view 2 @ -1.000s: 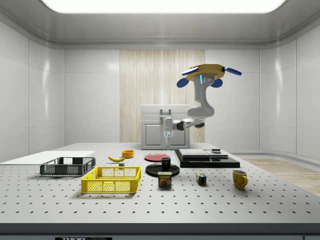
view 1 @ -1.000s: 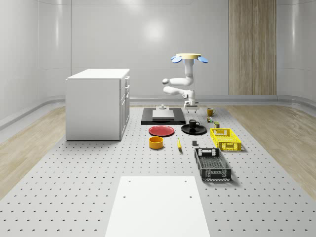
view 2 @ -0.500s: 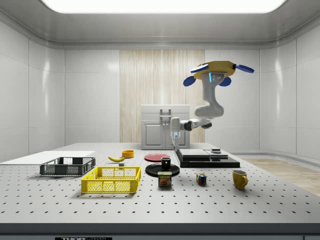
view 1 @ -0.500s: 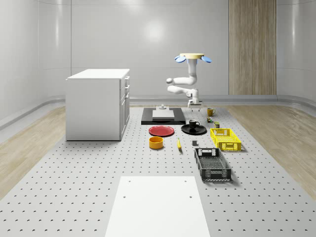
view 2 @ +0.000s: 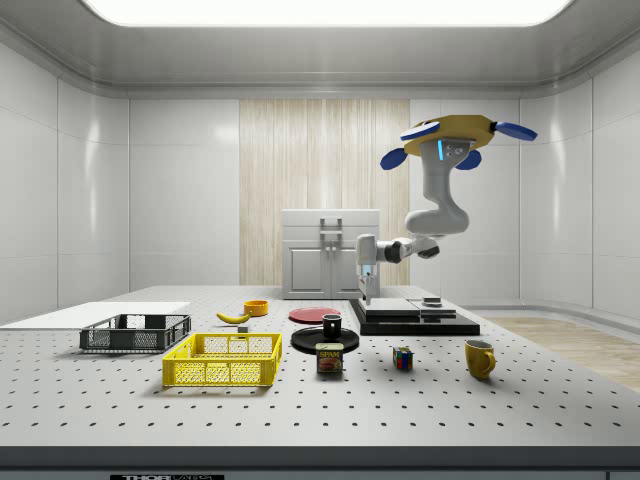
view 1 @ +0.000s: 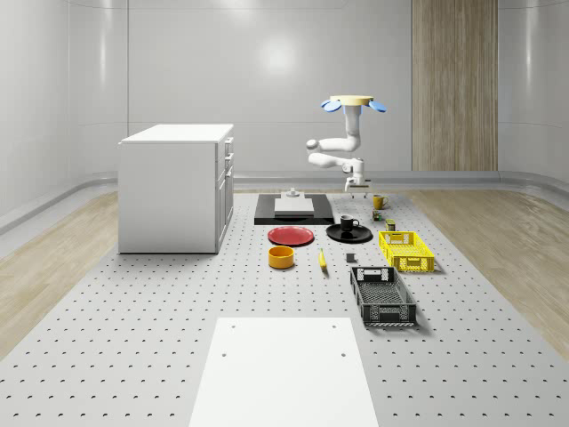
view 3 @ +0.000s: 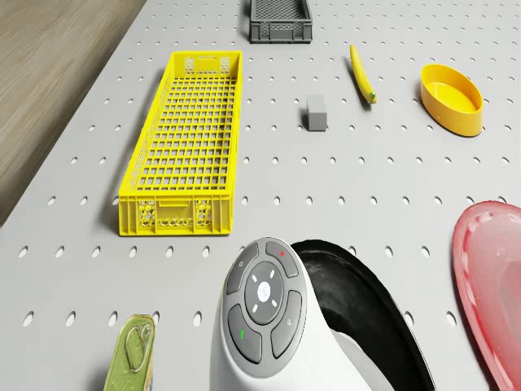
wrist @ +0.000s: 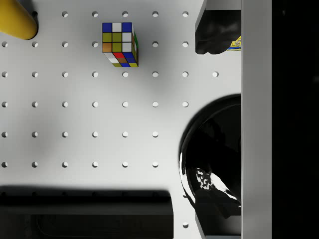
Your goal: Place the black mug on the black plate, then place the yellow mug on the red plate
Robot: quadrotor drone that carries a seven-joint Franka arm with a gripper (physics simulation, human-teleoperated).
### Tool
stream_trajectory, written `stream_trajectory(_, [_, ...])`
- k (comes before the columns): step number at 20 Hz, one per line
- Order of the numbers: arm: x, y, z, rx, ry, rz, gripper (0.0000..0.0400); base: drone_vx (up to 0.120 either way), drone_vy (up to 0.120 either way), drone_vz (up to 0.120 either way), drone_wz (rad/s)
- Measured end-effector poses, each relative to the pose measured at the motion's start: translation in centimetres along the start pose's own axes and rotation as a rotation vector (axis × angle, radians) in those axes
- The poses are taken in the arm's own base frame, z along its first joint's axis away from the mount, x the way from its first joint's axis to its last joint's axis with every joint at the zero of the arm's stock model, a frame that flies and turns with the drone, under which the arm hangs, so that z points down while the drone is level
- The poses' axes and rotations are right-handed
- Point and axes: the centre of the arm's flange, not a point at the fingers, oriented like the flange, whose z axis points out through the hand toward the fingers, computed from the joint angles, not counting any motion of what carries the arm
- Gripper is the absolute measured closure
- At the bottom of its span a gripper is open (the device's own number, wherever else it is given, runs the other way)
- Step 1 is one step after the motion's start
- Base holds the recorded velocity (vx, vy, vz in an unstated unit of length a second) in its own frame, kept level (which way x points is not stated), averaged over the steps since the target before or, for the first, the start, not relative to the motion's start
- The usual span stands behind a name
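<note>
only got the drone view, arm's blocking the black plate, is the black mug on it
Observer: Yes, the black mug stands upright on the black plate.
Operator: and the other mug, not in my feed
Observer: The yellow mug sits on the table beyond the black plate, well apart from the red plate.
Operator: gripper down at it
Observer: No. The gripper hangs in the air above mug height, to the side view's left of the yellow mug, with the drone hovering high above.

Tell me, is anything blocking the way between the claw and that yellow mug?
Nothing visible does. The gripper hangs in open air above the table; the yellow mug stands alone further toward the side view's right, with the puzzle cube low on the table between.
</note>
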Motion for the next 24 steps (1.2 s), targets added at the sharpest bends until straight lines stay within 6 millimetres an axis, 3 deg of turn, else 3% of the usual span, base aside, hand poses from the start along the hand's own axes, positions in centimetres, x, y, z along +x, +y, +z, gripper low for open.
stream_trajectory(24, [0.0, 0.0, 0.0, 0.0, 0.0, 0.0, 0.0, -0.12, 0.118, 0.0, 0.0])
